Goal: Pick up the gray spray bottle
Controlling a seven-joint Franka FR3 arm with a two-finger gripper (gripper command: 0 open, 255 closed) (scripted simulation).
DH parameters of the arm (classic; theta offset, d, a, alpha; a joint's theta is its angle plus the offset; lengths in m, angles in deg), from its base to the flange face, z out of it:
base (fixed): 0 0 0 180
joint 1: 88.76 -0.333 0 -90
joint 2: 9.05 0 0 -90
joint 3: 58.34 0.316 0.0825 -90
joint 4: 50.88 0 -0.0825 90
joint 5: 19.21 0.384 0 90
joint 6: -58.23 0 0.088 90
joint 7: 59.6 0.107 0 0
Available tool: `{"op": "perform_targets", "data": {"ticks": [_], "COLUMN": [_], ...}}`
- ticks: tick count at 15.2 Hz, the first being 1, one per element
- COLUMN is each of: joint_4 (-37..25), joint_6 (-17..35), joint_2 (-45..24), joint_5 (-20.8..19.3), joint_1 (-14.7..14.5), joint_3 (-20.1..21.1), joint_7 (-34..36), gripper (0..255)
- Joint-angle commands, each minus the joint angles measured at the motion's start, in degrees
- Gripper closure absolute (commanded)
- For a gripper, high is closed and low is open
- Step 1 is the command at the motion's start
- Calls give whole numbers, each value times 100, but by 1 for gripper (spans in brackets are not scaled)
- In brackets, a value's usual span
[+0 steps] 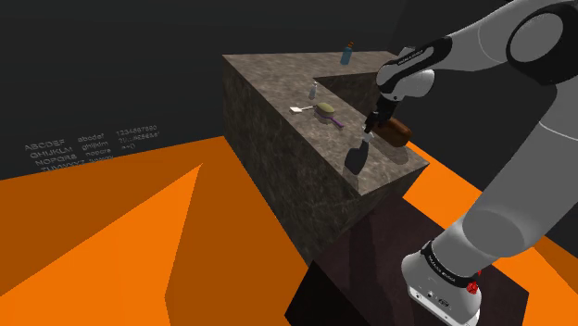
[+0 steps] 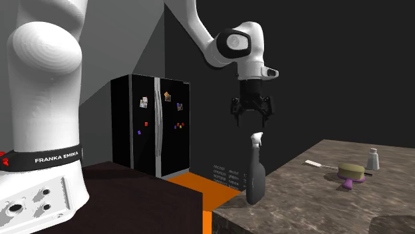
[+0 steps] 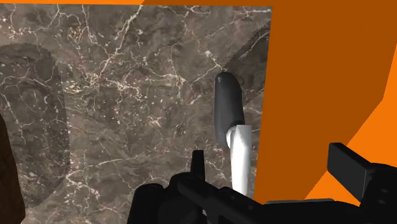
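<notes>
Dark marbled stone makes the counter [image 1: 278,88] [image 2: 299,193] [image 3: 127,95], which stands on an orange floor [image 1: 111,241] before a black wall. On this counter, close to its edge, the gray spray bottle [image 1: 355,157] [image 2: 255,176] [image 3: 228,108] stands upright, with a dark body and a white nozzle on top.

My pincer [image 1: 372,125] [image 2: 251,119] [image 3: 270,159] hovers at 12 o'clock of the bottle in the second exterior view, just above the nozzle and apart from it. It is released: in the wrist view my fingers [image 3: 348,164] stand wide from each other, and the white nozzle is between them, nearer to one finger. I grasp nothing.

In the shoulder view a brown thing [image 1: 398,131] lies on the counter at about 3 o'clock of my pincer. At 11 o'clock of the bottle, well apart, lie a brush [image 1: 326,112] [image 2: 351,174] with a purple handle, a white utensil [image 1: 298,109] [image 2: 314,163] and a small pale shaker [image 1: 313,93] [image 2: 373,159]. Farther back at 12 o'clock stands a blue bottle [image 1: 347,53].

In the second exterior view a black fridge [image 2: 156,126] with small magnets stands at 9 o'clock of my pincer, far behind.
</notes>
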Motion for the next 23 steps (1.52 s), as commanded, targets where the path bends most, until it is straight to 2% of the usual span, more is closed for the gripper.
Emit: {"op": "perform_targets", "data": {"ticks": [1,8,10,11,20,23], "joint_4": [-236,-133,-132,-129,-133,-165], "joint_6": [32,525,525,529,525,333], "joint_2": [-289,-721,-721,-721,-721,-544], "joint_5": [169,471,470,472,471,347], "joint_1": [83,174,175,175,175,134], "joint_3": [13,135,136,137,136,80], "joint_7": [-159,-370,-369,-370,-370,-283], "gripper": [0,0,0,255,255,255]}}
